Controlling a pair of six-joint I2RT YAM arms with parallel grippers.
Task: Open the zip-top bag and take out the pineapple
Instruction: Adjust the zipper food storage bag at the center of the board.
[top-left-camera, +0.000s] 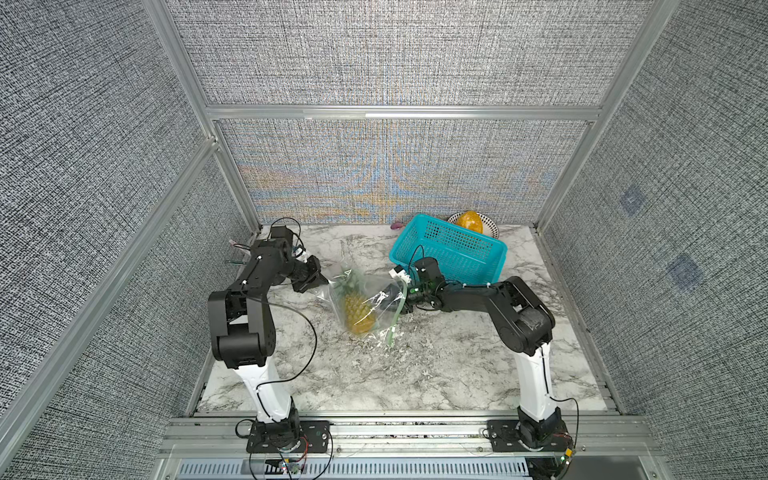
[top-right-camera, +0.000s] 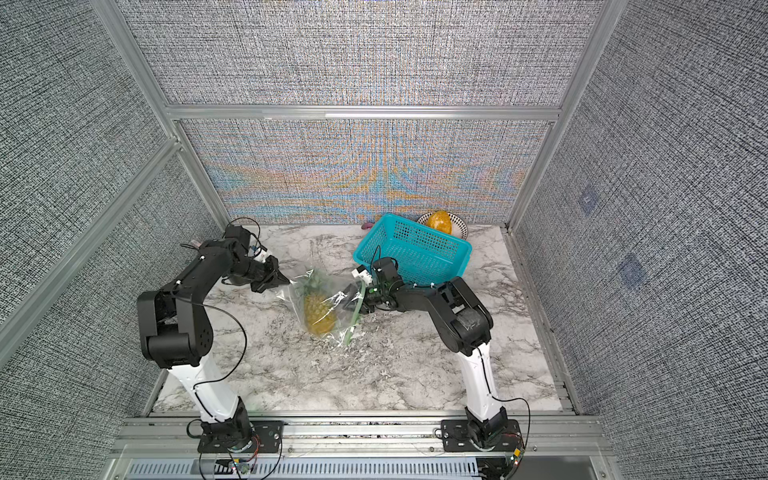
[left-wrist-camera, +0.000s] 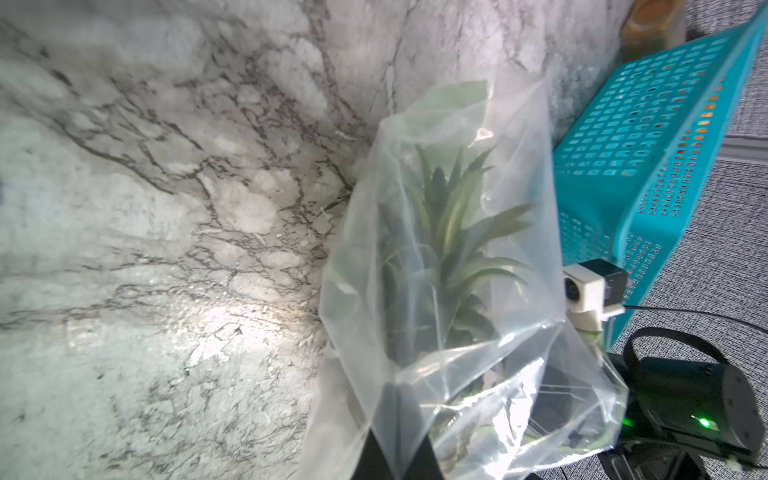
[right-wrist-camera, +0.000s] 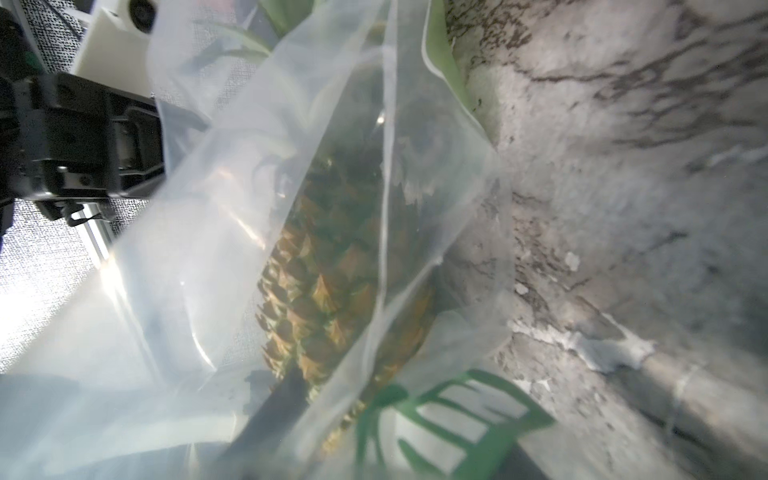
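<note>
The marble table (top-left-camera: 436, 374) fills the floor of the booth. The two black-and-white arms rise from its 6 o'clock edge, one at each corner, and bend in toward the middle.

In both top views the teal basket (top-left-camera: 455, 247) (top-right-camera: 417, 249) sits toward 1 o'clock. Its near corner is just behind the right arm's wrist.

The zip-top bag (top-left-camera: 337, 299) (top-right-camera: 297, 297) lies close to the table's centre, a little toward 12 o'clock, crumpled and clear. The pineapple (top-left-camera: 357, 313) (top-right-camera: 318, 316) is inside it, with its crown pointing to about 12 o'clock and its scaled body to 6 o'clock. The left wrist view shows the leaves through the plastic, and the right wrist view shows the scales.

A patterned bowl (top-left-camera: 487, 221) stands behind the basket at 1 o'clock and holds a smooth orange fruit (top-left-camera: 469, 222).

The left gripper (top-left-camera: 323, 280) (top-right-camera: 282, 280) (left-wrist-camera: 397, 415) is at the bag's 10 o'clock corner, its jaws pinched together on a fold of the plastic.

The right gripper (top-left-camera: 388, 297) (top-right-camera: 353, 297) reaches in at the bag's 3 o'clock side and shows dark through the film. One finger (right-wrist-camera: 278, 407) lies beside the fruit's body (the plastic blurs the rest), and I cannot tell whether these jaws are clamped on anything.

The pale green zip strip (top-left-camera: 392, 332) (right-wrist-camera: 457, 415) runs down the bag's 3 o'clock edge and curves round that gripper.
</note>
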